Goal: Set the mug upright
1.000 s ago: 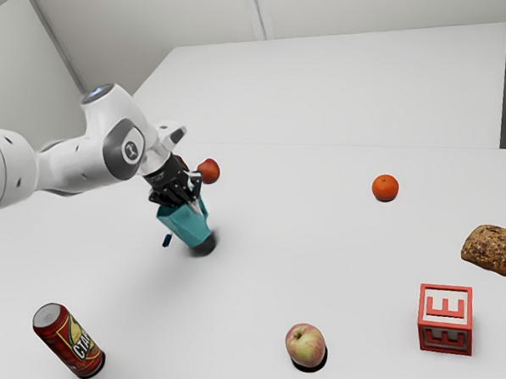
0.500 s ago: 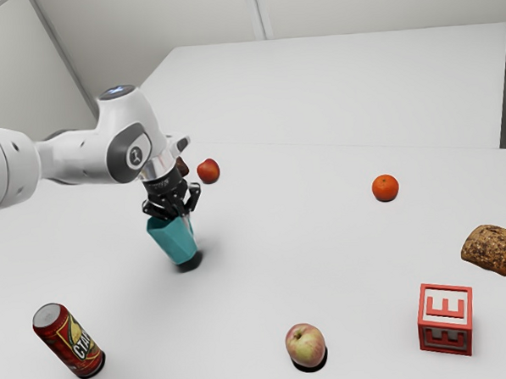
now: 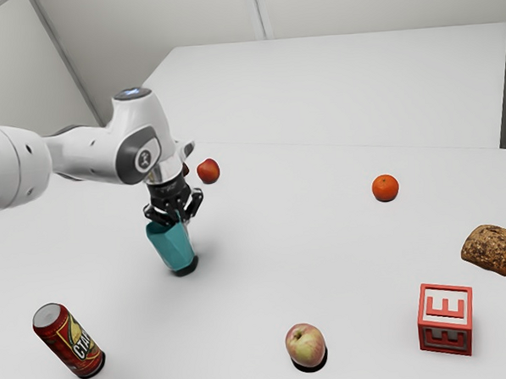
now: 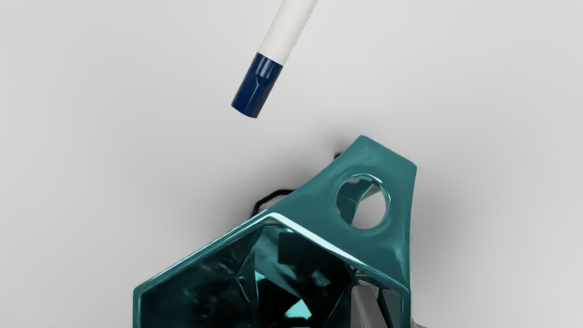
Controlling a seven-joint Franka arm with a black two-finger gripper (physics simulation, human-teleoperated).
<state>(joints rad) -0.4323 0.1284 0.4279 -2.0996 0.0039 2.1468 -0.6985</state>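
Teal in the gripper (image 3: 181, 217): has mug (image 3: 170, 248) pinched by its wall, mouth up, leaning slightly. Is over table (image 3: 250, 300), inward from near corner at the exterior view's left, past red can (image 3: 69, 340). Mostly righted, maybe not touching down. Left to do: straighten, seat, release.

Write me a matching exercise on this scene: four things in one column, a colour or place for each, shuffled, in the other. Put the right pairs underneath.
Things
1. Mug
2. Marker
3. Bread
4. Letter block

Colours and places
A. Brown, at the exterior view's right edge
B. White with a dark blue end
C. Teal, held by the gripper
D. Red-edged, with a red E on its faces

Right pairs: 1-C, 2-B, 3-A, 4-D
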